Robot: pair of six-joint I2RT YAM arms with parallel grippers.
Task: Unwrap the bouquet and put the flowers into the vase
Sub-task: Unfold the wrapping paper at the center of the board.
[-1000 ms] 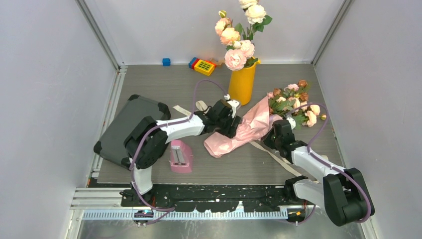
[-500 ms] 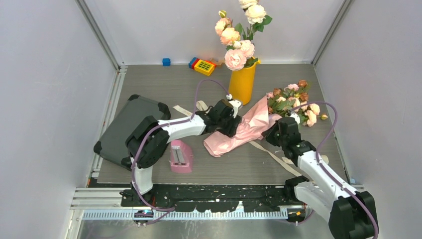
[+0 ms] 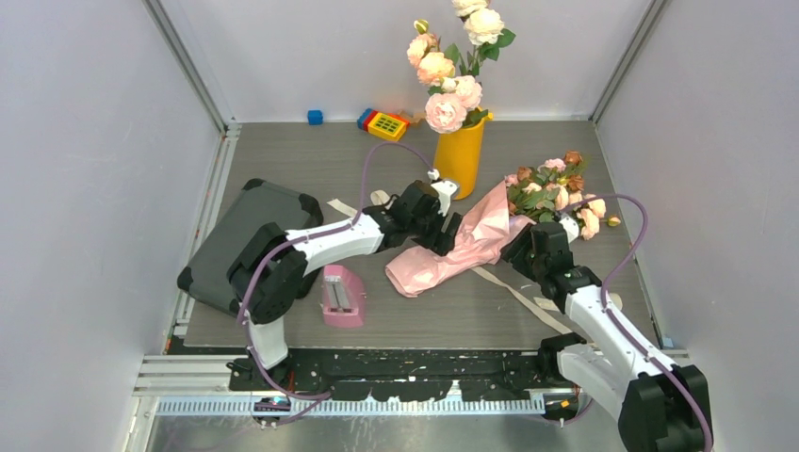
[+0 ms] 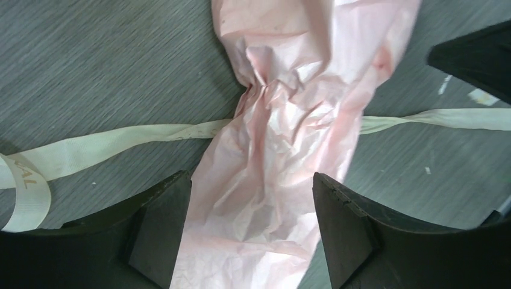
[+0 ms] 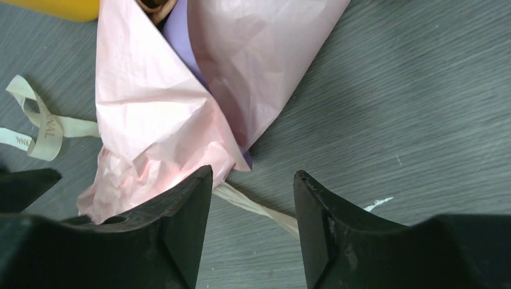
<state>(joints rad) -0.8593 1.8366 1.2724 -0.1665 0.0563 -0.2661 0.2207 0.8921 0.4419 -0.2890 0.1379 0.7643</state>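
The bouquet's crinkled pink paper (image 3: 450, 252) lies on the mat, still folded in a cone, its lilac inner side (image 5: 181, 42) showing. The flowers (image 3: 556, 193), small pink, peach and brown roses, lie at its right end. Behind stands the yellow vase (image 3: 459, 158), holding big pale roses. My left gripper (image 4: 252, 180) is open, its jaws astride the paper's (image 4: 289, 120) narrow part, low over it. My right gripper (image 5: 253, 174) is open above bare mat and the beige ribbon (image 5: 259, 208), with the paper (image 5: 156, 120) just left of it. In the top view the left gripper (image 3: 445, 226) and right gripper (image 3: 520, 249) flank the paper.
A dark grey case (image 3: 240, 240) lies at the left and a pink block (image 3: 341, 294) sits near the front. Toy blocks (image 3: 386, 124) and a blue cube (image 3: 315, 117) lie by the back wall. Loose ribbon (image 3: 513, 292) trails across the mat. Walls close both sides.
My right gripper has opened and risen a little. The left gripper has opened wider and shifted slightly toward the vase.
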